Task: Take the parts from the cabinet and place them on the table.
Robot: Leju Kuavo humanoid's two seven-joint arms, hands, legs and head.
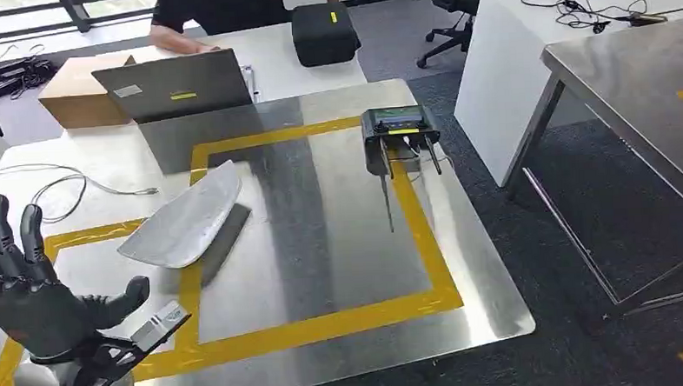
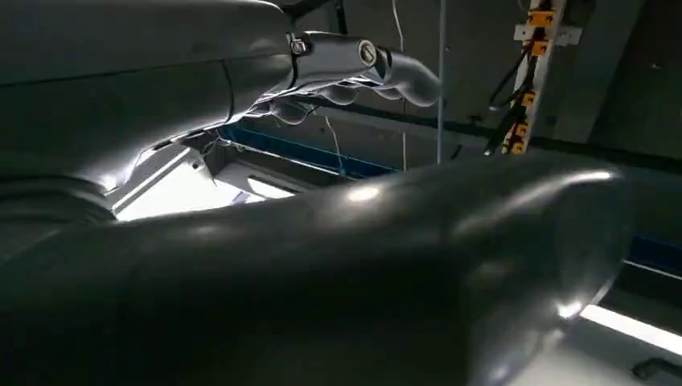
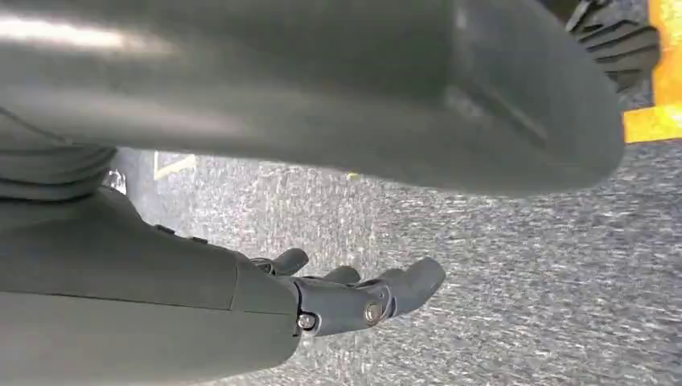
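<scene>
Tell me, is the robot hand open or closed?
Open. The left robot hand is raised beside the metal part, fingers spread, holding nothing.

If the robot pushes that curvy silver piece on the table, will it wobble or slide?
The silver part looks like thin, stiff sheet metal, so it probably keeps its shape. It is curved, with one edge raised, so a push may rock it. The steel table looks smooth and shiny, so it would likely slide easily.

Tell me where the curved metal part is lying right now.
In the head view the curved metal part lies on the steel table, across the left side of the yellow tape square, ahead of the raised left hand.
</scene>
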